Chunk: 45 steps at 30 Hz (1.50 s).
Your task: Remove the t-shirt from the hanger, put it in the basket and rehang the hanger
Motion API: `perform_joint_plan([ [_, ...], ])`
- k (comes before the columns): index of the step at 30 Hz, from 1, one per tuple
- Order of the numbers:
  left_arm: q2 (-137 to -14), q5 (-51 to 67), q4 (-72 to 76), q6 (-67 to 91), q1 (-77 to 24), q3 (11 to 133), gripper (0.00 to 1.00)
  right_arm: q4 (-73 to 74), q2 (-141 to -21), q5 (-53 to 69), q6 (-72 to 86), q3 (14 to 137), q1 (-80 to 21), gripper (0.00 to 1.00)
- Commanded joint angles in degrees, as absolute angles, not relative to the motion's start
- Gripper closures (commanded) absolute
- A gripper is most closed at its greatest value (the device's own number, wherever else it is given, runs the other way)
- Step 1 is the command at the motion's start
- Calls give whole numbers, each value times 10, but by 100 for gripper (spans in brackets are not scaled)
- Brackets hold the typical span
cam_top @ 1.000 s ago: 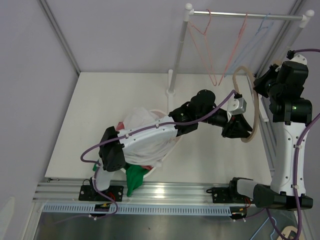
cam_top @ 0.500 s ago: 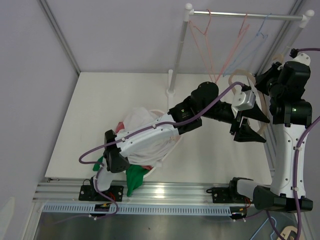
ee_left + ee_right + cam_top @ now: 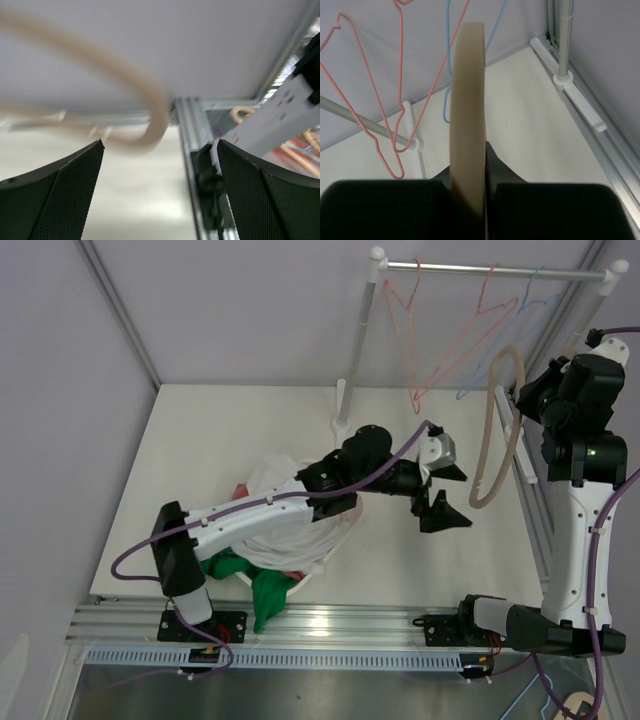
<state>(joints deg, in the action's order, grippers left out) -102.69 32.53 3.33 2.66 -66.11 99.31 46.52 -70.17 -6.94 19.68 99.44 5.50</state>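
So, nearest the bases a heap of clothes [image 3: 262,562] is seen on the table [image 3: 200,460], with a green piece [image 3: 268,592] spilling over the near edge. The white t-shirt [image 3: 285,525] is crumpled on top, partly covered by the left arm [image 3: 250,515] and already off the hanger [image 3: 497,430]. Just past it the left gripper [image 3: 448,492] is spread wide with nothing in it. Near it, that bare, thick tan loop is pinched upright by the right gripper [image 3: 485,200]. Furthest back, thin red and blue wire hangers [image 3: 405,320] are hung on a white rack [image 3: 490,270].
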Motion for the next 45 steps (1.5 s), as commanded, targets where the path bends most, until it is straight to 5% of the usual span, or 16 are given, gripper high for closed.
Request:
perform_joint_plan([
  [1,-911,279,108,57,-599,865,0,456,-706,-96,173,1044,61,100],
  [11,-746,276,65,66,-549,801,1,428,-736,-63,154,1038,112,100],
  [20,-680,291,103,102,-436,696,1,449,-847,-81,119,1194,138,100],
  [32,-657,286,128,109,-383,611,1,395,-1131,-75,123,1457,142,100],
  [45,-674,268,147,102,-378,576,0,185,-1195,-76,151,1484,155,100],
])
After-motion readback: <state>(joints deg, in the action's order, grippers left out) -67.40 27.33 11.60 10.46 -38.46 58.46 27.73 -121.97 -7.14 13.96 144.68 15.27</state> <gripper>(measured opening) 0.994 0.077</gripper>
